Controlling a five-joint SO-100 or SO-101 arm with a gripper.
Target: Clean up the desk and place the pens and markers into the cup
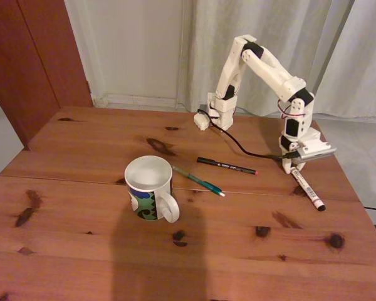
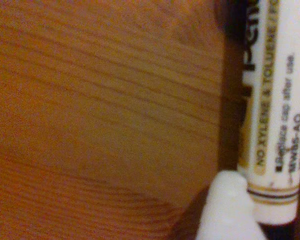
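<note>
My gripper (image 1: 294, 169) is down on the desk (image 1: 81, 251) at the right, at the upper end of the white marker (image 1: 308, 190), which lies flat with its black cap pointing toward the front. In the wrist view one white fingertip (image 2: 225, 210) touches the left side of the marker's printed barrel (image 2: 277, 100); the other finger is hidden, so I cannot tell whether the grip is shut. The thin black pen (image 1: 227, 166) with a red end and the teal pen (image 1: 199, 181) lie mid-desk. The white cup (image 1: 149, 188) stands upright to their left, handle toward the front right.
The arm's base (image 1: 222, 116) is clamped at the desk's far edge, and a black cable (image 1: 244, 149) runs across the wood to the gripper. The desk's right edge lies close to the marker. Curtains hang behind.
</note>
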